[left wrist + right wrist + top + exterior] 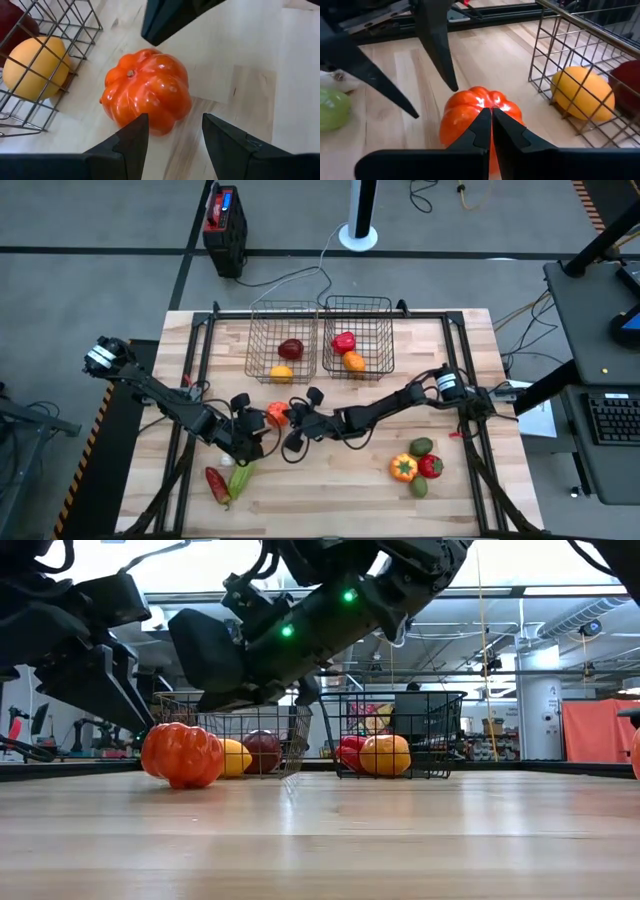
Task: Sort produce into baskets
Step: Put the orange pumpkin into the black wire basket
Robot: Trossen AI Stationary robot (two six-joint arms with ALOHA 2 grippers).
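Note:
An orange ribbed tomato [277, 414] rests on the table in front of the two wire baskets, the left one [262, 340] and the right one [380, 330]. My left gripper [172, 122] is open. Its fingers stand just short of the tomato [147, 92], on its left side. My right gripper [491, 116] is shut, and its tips are at the tomato's top on the right side [470, 107]. The left basket holds a dark red fruit [290, 348] and a yellow one [282, 374]. The right basket holds a red pepper [343, 341] and an orange fruit [353, 361]. My left gripper's open fingers flank the tomato's near side [150, 127]; I cannot tell whether a fingertip [140, 122] touches it. My right gripper's shut fingertips [485, 120] lie over the tomato's upper side, slanting down from the right. In the low view they seem just above it [182, 735], so I cannot tell whether they touch.
A red pepper [217, 482], a long green piece [240, 477] and a white garlic bulb [228, 463] lie near the front left. An orange-yellow pepper [403, 468], a red piece [430, 466] and two green pieces [421, 446] lie at the front right. A black and red box [224, 225] stands beyond the table.

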